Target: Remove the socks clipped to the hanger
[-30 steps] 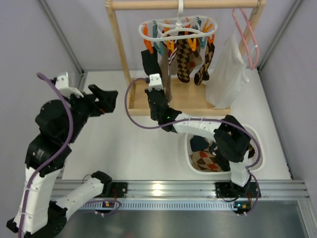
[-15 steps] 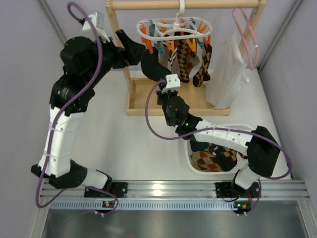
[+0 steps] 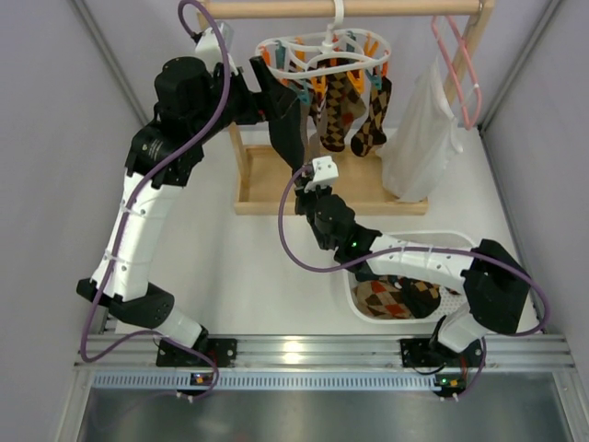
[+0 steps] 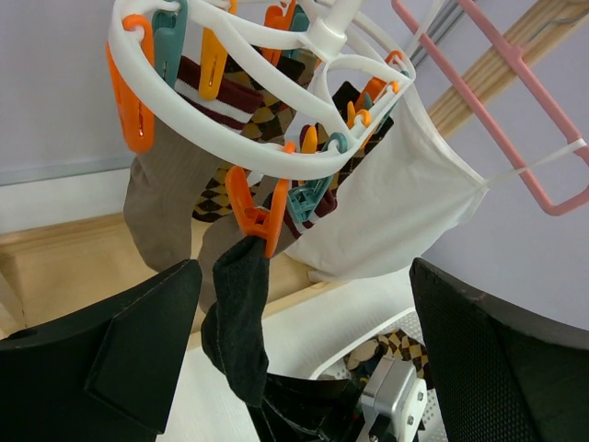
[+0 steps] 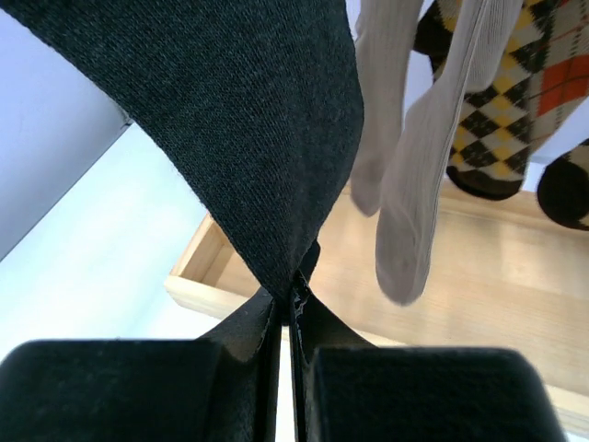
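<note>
The white ring hanger (image 3: 267, 48) hangs from the wooden rack, with argyle and tan socks (image 3: 348, 106) clipped under it. In the left wrist view an orange clip (image 4: 253, 216) on the hanger ring (image 4: 276, 157) holds a black sock (image 4: 237, 322). My left gripper (image 4: 308, 368) is wide open, one finger on each side of that sock, just below the clip; it also shows in the top view (image 3: 283, 106). My right gripper (image 5: 293, 304) is shut on the black sock's (image 5: 248, 120) lower end, below the hanger (image 3: 301, 158).
A white garment (image 3: 423, 129) on a pink wire hanger (image 3: 460, 64) hangs to the right. The rack's wooden base (image 3: 359, 189) lies under the socks. A white basket (image 3: 479, 267) at the front right holds several socks. Tan socks (image 5: 414, 203) hang close beside my right gripper.
My left arm has swung up from the left of the table to the hanger, open around the black sock. My right gripper has kept its hold on the sock and shifted slightly right.
</note>
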### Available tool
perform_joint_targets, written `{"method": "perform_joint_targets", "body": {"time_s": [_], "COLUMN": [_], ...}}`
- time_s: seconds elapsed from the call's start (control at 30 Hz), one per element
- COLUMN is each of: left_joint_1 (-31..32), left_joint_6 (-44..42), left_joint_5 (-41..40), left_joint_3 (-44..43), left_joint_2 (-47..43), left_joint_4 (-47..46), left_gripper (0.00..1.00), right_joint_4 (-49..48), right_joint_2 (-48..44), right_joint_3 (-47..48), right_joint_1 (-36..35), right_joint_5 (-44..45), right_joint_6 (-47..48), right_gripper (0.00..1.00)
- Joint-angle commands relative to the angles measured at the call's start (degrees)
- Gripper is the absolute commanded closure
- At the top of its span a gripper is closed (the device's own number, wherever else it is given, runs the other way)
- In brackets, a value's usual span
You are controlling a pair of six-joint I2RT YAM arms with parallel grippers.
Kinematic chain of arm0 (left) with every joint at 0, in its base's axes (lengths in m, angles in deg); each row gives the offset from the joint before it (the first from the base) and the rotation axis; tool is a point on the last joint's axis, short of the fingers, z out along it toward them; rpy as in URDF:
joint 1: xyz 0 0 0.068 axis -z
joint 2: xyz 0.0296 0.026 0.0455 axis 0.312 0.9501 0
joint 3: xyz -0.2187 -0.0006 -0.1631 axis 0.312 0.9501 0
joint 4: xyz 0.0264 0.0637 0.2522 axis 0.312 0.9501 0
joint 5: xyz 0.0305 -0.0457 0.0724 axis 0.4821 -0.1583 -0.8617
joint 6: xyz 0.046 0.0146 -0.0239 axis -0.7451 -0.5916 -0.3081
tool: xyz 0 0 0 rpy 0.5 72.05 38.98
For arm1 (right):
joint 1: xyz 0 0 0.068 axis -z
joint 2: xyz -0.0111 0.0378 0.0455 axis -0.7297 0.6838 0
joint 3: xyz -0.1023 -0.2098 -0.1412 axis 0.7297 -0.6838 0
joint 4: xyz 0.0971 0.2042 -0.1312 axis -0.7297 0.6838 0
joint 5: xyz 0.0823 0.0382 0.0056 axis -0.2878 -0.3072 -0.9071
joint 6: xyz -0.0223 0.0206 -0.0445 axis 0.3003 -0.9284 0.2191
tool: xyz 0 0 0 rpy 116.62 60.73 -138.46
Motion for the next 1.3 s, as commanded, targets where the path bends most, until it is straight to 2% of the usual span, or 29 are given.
{"method": "perform_joint_targets", "body": {"time_s": [0.0, 0.23, 0.4, 0.5, 0.7, 1.1, 1.27], "left_joint_1": [0.2, 0.1, 0.2, 0.1, 0.2, 0.0, 0.1], "left_joint_6": [-1.4, -6.1, -6.5, -6.0, -5.6, -8.4, -7.4], "left_joint_5": [0.0, 1.7, 6.2, 6.0, 7.3, 8.7, 9.1], "left_joint_3": [-1.2, 1.3, 4.7, 6.6, 11.6, 17.0, 19.0], "left_joint_2": [-1.1, -1.8, -1.7, -2.2, -4.0, -3.9, -3.7], "left_joint_4": [-2.2, -4.6, -9.0, -11.6, -17.4, -25.7, -28.5], "left_gripper": [0.02, 0.02, 0.03, 0.05, 0.18, 0.22, 0.32], "right_joint_4": [-2.2, -2.6, -2.8, -2.4, -2.6, -3.2, -3.3], "right_joint_2": [-2.0, -3.6, -4.7, -5.0, -5.9, -7.9, -7.5], "right_joint_3": [-1.0, -2.7, -4.5, -4.7, -5.6, -6.5, -6.4], "right_joint_1": [-1.2, -1.2, -1.2, -1.2, -1.2, -1.2, -1.3], "right_joint_5": [-1.3, -1.7, -2.9, -3.5, -6.2, -11.3, -11.9], "right_joint_6": [-2.3, -3.8, -4.8, -5.2, -5.2, -4.5, -4.5], "right_gripper": [1.00, 1.00, 1.00, 1.00, 0.99, 0.99, 0.99]}}
